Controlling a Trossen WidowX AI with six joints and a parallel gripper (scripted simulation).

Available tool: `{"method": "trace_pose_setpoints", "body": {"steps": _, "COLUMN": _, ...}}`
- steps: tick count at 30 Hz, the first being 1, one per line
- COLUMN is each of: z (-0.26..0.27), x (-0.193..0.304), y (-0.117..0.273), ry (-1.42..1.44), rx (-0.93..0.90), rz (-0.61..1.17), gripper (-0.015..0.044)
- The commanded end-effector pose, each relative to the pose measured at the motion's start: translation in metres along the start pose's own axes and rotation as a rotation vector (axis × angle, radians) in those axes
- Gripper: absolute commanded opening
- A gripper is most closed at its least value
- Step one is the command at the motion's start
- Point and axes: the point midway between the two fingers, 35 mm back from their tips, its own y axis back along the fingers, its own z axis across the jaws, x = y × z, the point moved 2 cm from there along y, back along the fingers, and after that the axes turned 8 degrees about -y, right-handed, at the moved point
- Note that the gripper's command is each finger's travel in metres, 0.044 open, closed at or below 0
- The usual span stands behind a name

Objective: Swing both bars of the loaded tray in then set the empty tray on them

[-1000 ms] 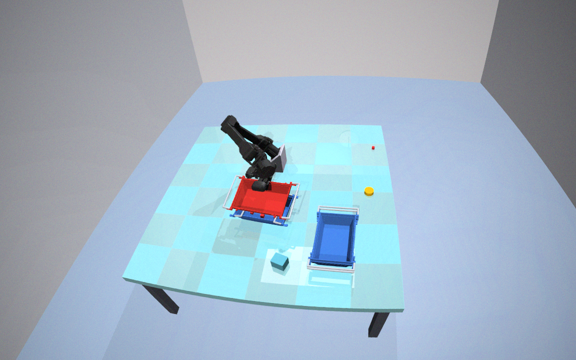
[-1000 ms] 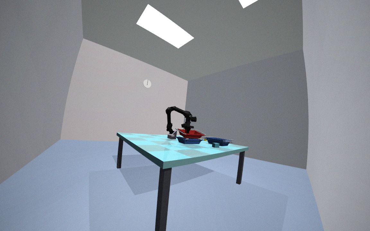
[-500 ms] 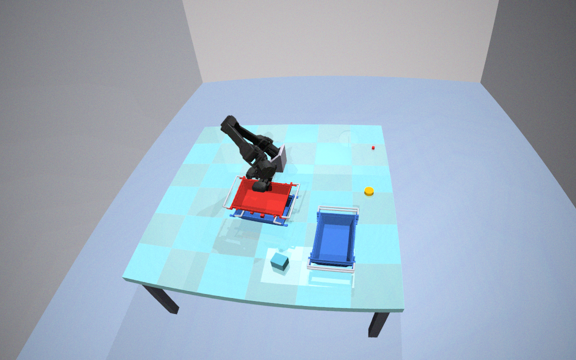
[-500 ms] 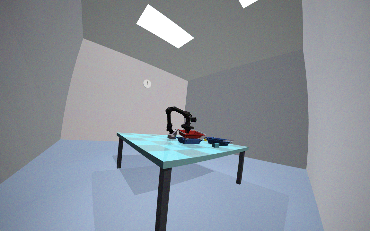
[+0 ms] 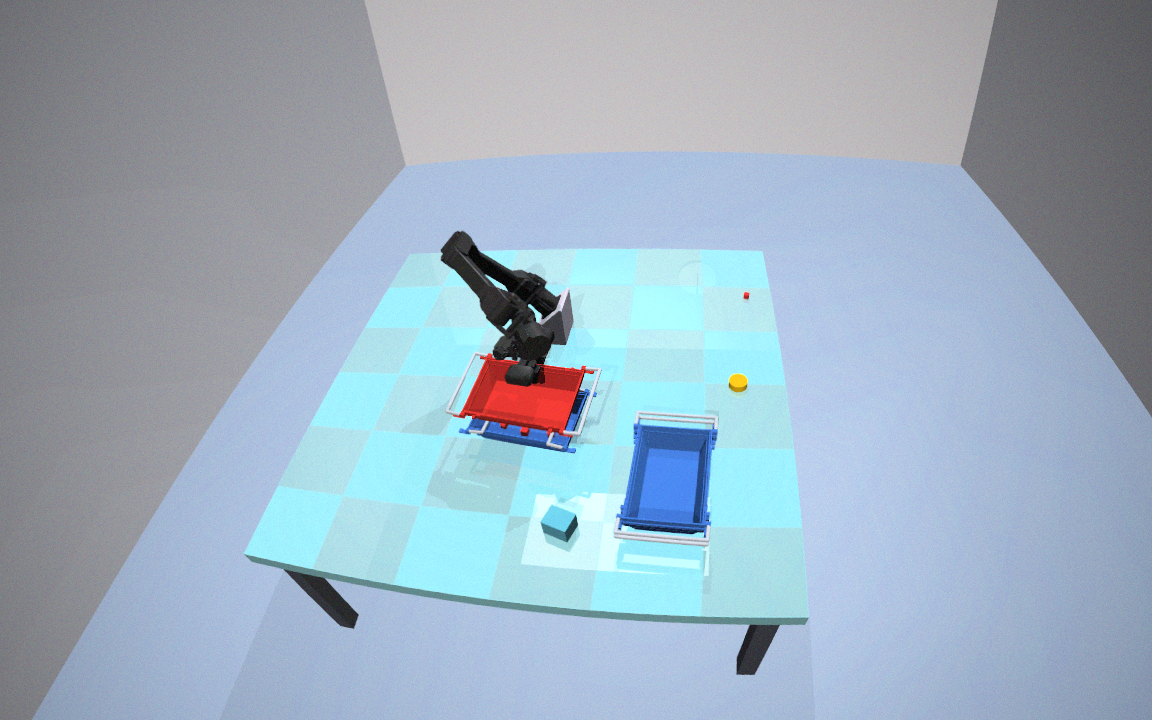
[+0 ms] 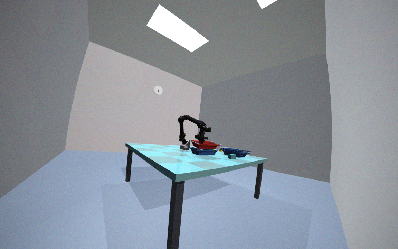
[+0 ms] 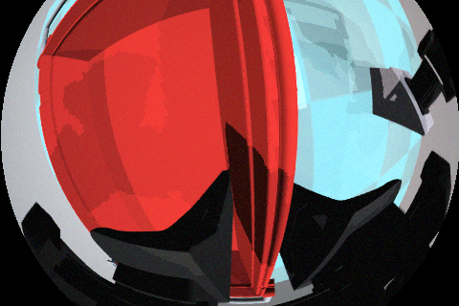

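The empty red tray (image 5: 522,410) (image 6: 205,147) (image 7: 134,129) is over the loaded blue tray (image 5: 526,442) (image 6: 204,152), nearly level with a slight tilt. My gripper (image 5: 539,365) (image 6: 201,142) (image 7: 243,175) is shut on the red tray's long wall, on the side near the arm's base. The red tray's wire bars stick out over its ends. White wire ends (image 5: 480,429) (image 5: 551,436) of the blue tray's bars show under the red tray's front edge, inside the blue tray's ends. The load is hidden. I cannot tell whether the red tray touches the bars.
A second blue tray (image 5: 671,474) (image 6: 236,153), empty, stands to the right on the table (image 5: 365,537). A teal block (image 5: 558,522) (image 6: 231,156) lies near the front. A yellow disc (image 5: 738,382) and a tiny red cube (image 5: 746,295) are at the right side.
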Motion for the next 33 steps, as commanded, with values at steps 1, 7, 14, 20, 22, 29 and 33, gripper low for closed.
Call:
{"method": "trace_pose_setpoints", "body": {"steps": 1, "z": -0.0024, "x": -0.0025, "y": -0.0055, "ry": 0.001, "rx": 0.020, "rz": -0.003, "gripper": 0.0000}}
{"method": "trace_pose_setpoints", "body": {"steps": 7, "z": -0.0024, "x": -0.0025, "y": -0.0055, "ry": 0.001, "rx": 0.020, "rz": -0.003, "gripper": 0.0000}}
{"method": "trace_pose_setpoints", "body": {"steps": 14, "z": -0.0035, "x": -0.0027, "y": -0.0096, "ry": 0.001, "rx": 0.020, "rz": -0.004, "gripper": 0.0000}}
{"method": "trace_pose_setpoints", "body": {"steps": 20, "z": -0.0046, "x": -0.0029, "y": -0.0140, "ry": 0.001, "rx": 0.020, "rz": -0.004, "gripper": 0.0000}}
{"method": "trace_pose_setpoints", "body": {"steps": 22, "z": -0.0046, "x": -0.0029, "y": -0.0140, "ry": 0.001, "rx": 0.020, "rz": -0.004, "gripper": 0.0000}}
{"method": "trace_pose_setpoints", "body": {"steps": 29, "z": -0.0046, "x": -0.0029, "y": -0.0140, "ry": 0.001, "rx": 0.020, "rz": -0.004, "gripper": 0.0000}}
{"method": "trace_pose_setpoints", "body": {"steps": 33, "z": -0.0046, "x": -0.0029, "y": -0.0140, "ry": 0.001, "rx": 0.020, "rz": -0.004, "gripper": 0.0000}}
